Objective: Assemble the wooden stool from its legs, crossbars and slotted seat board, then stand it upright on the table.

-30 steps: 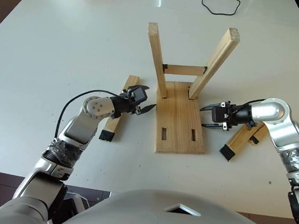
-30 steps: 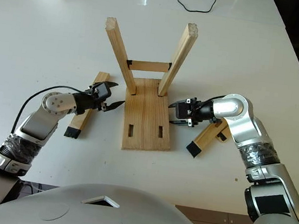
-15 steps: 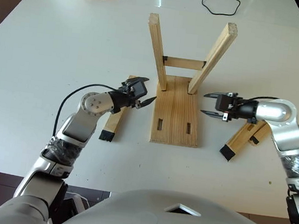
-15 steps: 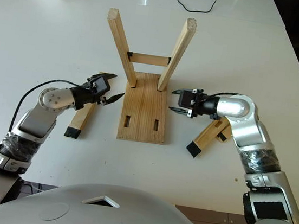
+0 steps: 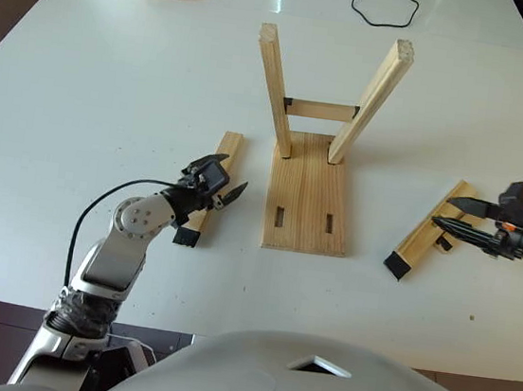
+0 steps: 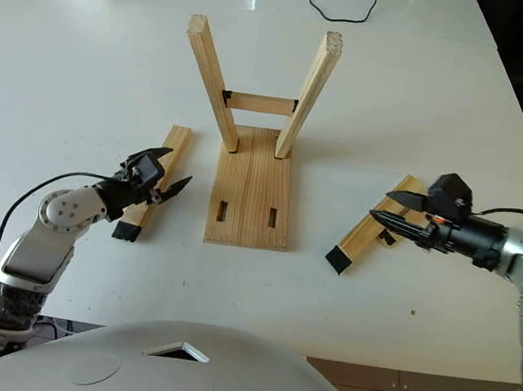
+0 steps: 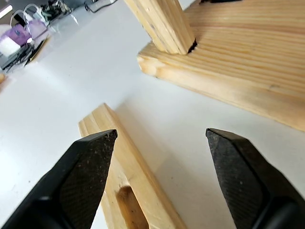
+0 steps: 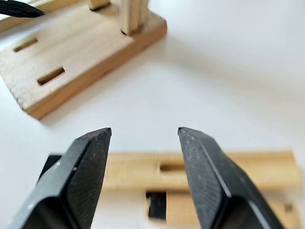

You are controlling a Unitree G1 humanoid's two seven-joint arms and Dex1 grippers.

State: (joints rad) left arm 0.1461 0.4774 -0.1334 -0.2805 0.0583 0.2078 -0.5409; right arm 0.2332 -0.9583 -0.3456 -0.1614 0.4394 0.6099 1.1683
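Head view, we log: seat board flat mid-table, with two legs and crossbar slotted in and standing up. Left gripper over loose leg; right gripper over loose pieces. Left wrist: we note fingers spread, holding nothing. Right wrist: fingers likewise spread.

A white table carries seat board, left leg, right leg.
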